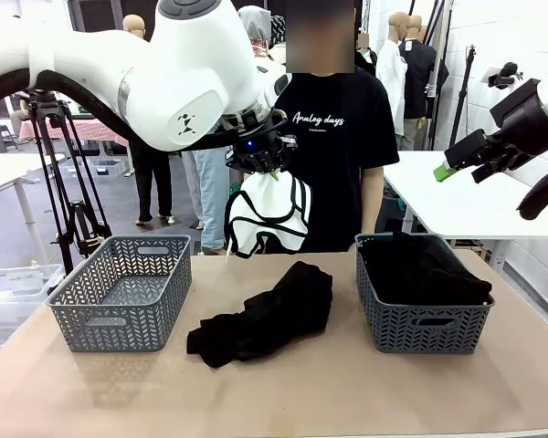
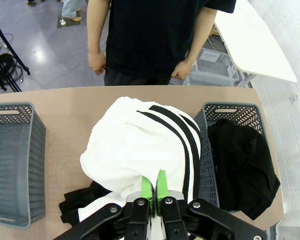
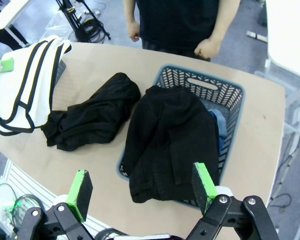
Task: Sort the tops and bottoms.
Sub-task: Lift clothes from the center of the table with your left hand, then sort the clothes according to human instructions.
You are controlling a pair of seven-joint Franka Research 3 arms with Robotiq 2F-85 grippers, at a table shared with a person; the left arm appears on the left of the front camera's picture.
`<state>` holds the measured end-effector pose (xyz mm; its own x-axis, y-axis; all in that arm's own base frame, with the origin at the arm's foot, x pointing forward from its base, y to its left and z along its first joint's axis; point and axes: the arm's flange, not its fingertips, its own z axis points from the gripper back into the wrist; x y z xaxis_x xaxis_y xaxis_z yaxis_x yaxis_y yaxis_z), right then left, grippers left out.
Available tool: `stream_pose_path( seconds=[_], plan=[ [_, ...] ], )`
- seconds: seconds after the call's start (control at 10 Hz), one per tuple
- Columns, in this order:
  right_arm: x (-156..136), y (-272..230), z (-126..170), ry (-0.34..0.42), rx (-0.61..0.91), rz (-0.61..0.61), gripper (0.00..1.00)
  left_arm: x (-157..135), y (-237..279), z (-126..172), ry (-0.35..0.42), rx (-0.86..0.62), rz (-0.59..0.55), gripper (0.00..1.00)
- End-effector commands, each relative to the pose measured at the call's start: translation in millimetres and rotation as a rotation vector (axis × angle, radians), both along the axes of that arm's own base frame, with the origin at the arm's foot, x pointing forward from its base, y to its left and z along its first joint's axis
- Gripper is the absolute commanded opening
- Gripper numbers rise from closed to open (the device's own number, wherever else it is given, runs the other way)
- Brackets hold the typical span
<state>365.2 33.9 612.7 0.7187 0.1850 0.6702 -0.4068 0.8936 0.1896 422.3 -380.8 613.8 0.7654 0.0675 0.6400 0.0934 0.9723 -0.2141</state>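
Note:
My left gripper (image 1: pixel 272 170) is shut on a white garment with black stripes (image 1: pixel 267 217), which hangs high over the table's far middle. In the left wrist view the same white garment (image 2: pixel 140 150) drapes below the shut left gripper (image 2: pixel 155 186). A black garment (image 1: pixel 267 315) lies crumpled on the table between two baskets. The right basket (image 1: pixel 424 319) holds a black garment (image 1: pixel 424 266). My right gripper (image 1: pixel 457 164) is raised at the far right, open and empty; in its wrist view the right gripper (image 3: pixel 142 186) hovers over the filled basket (image 3: pixel 200 87).
An empty grey basket (image 1: pixel 119 290) stands at the table's left. A person in a black T-shirt (image 1: pixel 333 146) stands at the far side, hands down. A tripod (image 1: pixel 68 182) stands beyond the table's left. A white table (image 1: pixel 475 196) is at the right.

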Motion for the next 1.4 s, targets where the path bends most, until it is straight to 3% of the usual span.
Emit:
stream_pose_path(
  seconds=[0.0,1.3],
  plan=[
    [-0.7,0.1,-1.3,0.006,0.003,0.003,1.0,2.5,-1.7,5.7,0.002,0.009,-0.002,0.0],
    [-0.7,0.1,-1.3,0.006,0.003,0.003,1.0,2.5,-1.7,5.7,0.002,0.009,-0.002,0.0]
  ],
)
